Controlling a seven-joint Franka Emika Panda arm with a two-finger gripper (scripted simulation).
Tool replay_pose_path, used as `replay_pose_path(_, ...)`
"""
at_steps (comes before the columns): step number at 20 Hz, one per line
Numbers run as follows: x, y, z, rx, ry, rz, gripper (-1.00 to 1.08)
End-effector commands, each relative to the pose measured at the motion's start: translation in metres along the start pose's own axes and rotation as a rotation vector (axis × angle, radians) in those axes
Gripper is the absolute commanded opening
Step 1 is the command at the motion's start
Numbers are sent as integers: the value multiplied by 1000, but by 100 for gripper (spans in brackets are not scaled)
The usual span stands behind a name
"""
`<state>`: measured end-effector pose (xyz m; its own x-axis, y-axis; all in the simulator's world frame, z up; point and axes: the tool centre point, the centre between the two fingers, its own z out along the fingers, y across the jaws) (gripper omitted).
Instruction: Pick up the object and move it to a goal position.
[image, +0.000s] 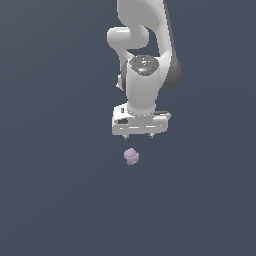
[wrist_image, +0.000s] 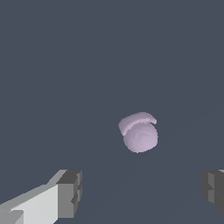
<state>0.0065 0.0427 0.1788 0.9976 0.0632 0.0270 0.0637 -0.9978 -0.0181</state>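
Slate-grey, featureless ground (image: 55, 200) surrounds you on every side, so you have open room to move in any direction; no wall, rim or obstacle shows in either view. Your object (image: 131, 156), a small pale lilac lump with a rounded body and a flatter cap on one side, sits alone on that ground, just below the gripper (image: 140, 135) in the exterior view and slightly toward that view's left of its centre line. It touches nothing.

Your arm (image: 145, 45) comes down from the top of the exterior view, its white links folding to a wrist that points the hand straight down. In the wrist view your two fingers (wrist_image: 70, 192) stand wide apart at the frame's edges, grey pads facing inward, with nothing between them. The object (wrist_image: 139, 132) lies clear of both pads, well apart from either one.
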Motion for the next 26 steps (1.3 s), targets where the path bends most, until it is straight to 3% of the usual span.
replay_pose_path(1, 1, 1, 3, -1, -1, -13, 100)
replay_pose_path(26, 11, 28, 88, -13, -29, -357, 100)
